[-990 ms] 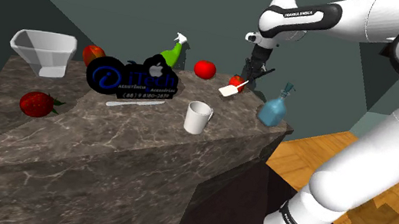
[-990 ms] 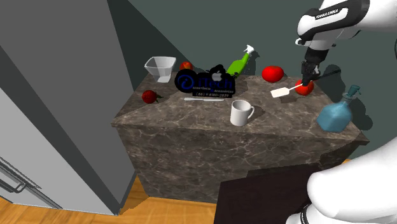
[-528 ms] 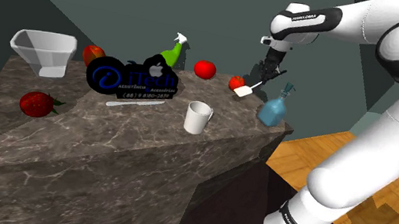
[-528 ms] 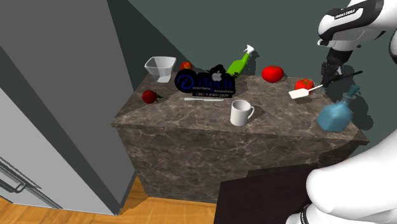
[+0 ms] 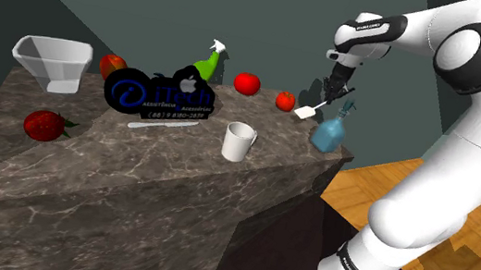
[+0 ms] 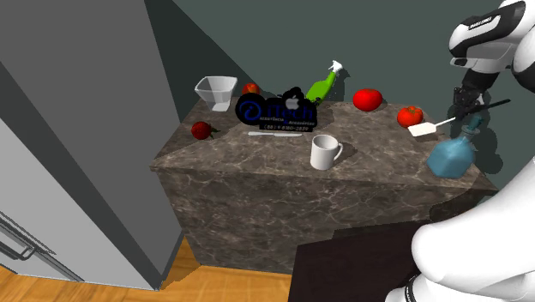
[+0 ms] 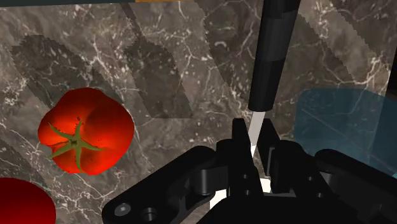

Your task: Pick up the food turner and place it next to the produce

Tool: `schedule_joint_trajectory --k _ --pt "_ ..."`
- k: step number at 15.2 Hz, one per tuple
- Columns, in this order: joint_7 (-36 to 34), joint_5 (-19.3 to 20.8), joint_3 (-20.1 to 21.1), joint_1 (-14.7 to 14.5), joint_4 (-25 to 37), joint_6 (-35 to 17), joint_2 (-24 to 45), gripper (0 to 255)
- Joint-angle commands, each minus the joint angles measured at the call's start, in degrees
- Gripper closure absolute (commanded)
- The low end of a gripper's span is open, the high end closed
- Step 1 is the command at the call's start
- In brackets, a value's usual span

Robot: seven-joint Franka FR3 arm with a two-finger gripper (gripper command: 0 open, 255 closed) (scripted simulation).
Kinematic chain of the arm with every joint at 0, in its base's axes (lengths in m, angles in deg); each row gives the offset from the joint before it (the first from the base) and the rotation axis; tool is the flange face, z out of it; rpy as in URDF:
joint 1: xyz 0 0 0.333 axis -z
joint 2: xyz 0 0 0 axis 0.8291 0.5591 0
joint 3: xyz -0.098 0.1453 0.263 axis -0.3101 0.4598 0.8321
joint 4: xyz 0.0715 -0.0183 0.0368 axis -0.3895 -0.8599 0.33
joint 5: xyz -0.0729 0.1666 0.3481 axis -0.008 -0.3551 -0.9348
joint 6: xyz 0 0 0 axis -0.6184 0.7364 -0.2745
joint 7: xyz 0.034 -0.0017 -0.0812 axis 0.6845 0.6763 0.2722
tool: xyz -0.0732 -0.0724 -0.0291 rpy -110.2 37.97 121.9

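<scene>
We read FRANKA EMIKA in small print on the arm point(image 5: 369, 25). The black sign point(image 5: 161, 95) mid-counter carries a blue swirl, blue letters and a number too small to make out. The hand point(image 5: 330, 95) is clenched on the turner point(image 5: 304, 113), pinching its thin neck. The white blade hangs clear of the counter point(image 5: 132, 173) by the corner at the shoulder view's right, between the small tomato point(image 5: 285, 99) and the blue bottle point(image 5: 330, 130). In the wrist view the hand mostly hides the blade.
</scene>
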Motion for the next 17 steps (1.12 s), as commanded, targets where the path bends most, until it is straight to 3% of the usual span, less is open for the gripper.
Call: schedule_joint_trajectory --k 1,17 --pt "0.17 -0.11 -0.06 0.09 -1.02 -1.4 0.38 255" --pt "0.63 -1.48 0.0 0.44 -8.74 -13.05 4.51 255"
